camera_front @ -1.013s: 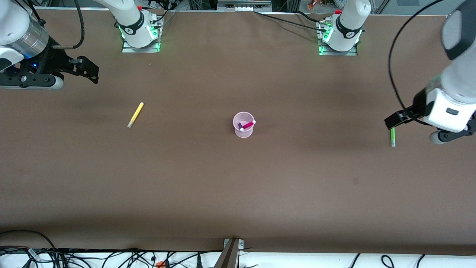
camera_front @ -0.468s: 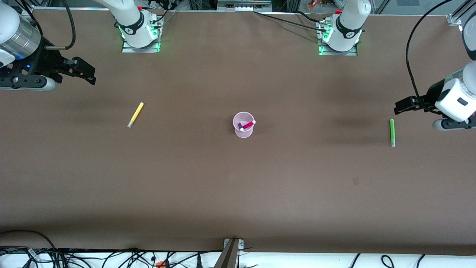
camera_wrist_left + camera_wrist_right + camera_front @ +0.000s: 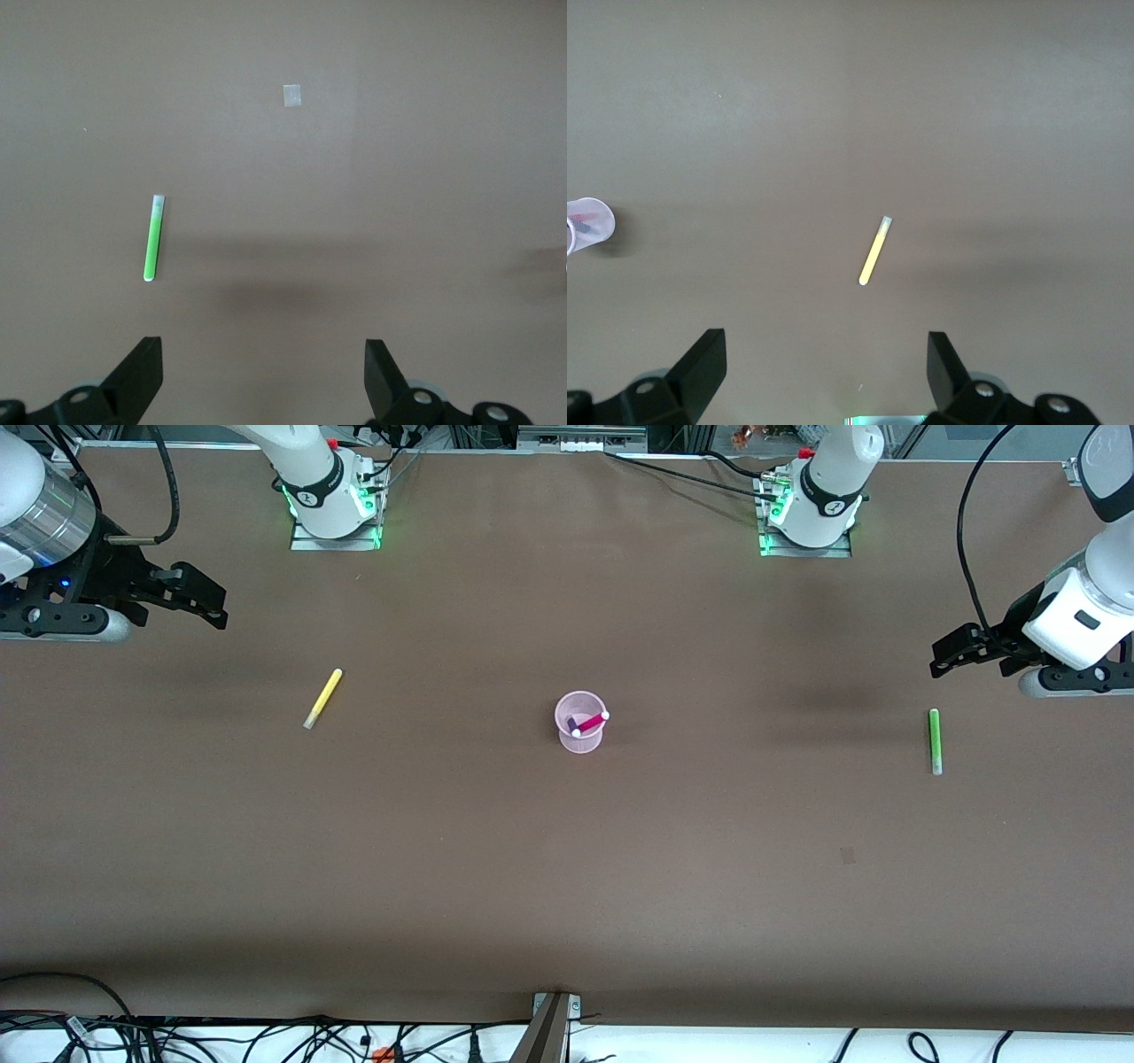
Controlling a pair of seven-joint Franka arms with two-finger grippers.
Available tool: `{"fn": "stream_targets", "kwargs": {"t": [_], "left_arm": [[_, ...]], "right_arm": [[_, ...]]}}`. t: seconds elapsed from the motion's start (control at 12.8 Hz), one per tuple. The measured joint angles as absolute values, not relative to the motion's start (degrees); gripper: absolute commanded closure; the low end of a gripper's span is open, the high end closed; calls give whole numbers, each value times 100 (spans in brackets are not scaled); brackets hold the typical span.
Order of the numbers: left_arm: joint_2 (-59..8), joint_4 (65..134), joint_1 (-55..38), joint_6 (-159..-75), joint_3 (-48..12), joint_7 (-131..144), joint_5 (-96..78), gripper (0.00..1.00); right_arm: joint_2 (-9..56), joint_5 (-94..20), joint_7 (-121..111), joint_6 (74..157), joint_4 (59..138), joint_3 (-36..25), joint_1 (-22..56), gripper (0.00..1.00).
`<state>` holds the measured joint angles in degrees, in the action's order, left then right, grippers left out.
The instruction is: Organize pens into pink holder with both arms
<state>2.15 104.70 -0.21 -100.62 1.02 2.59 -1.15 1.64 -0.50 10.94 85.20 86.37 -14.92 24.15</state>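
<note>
The pink holder (image 3: 580, 723) stands mid-table with the magenta-pink pen (image 3: 591, 723) and a dark purple pen (image 3: 573, 724) leaning inside; it also shows in the right wrist view (image 3: 586, 224). The yellow pen (image 3: 322, 698) lies toward the right arm's end, seen in the right wrist view (image 3: 873, 251). The green pen (image 3: 934, 740) lies toward the left arm's end, seen in the left wrist view (image 3: 154, 239). My left gripper (image 3: 946, 657) is open and empty, up over the table beside the green pen. My right gripper (image 3: 202, 598) is open and empty, raised over the table's end.
A small pale patch (image 3: 848, 856) marks the brown table cover nearer the camera than the green pen. The arm bases (image 3: 332, 509) (image 3: 811, 518) stand along the table's edge farthest from the camera. Cables lie past the edge nearest the camera.
My left gripper has come down slightly and drawn away from the green pen, which stays lying on the table. My right gripper has stayed over its end of the table.
</note>
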Motion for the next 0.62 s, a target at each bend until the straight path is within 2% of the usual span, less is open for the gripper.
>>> {"fn": "stream_targets", "kwargs": {"t": [0.62], "left_arm": [[213, 10463, -24, -10056, 75, 180, -116, 0]], "right_arm": [[164, -53, 1093, 8522, 8637, -1492, 2415, 0]]}}
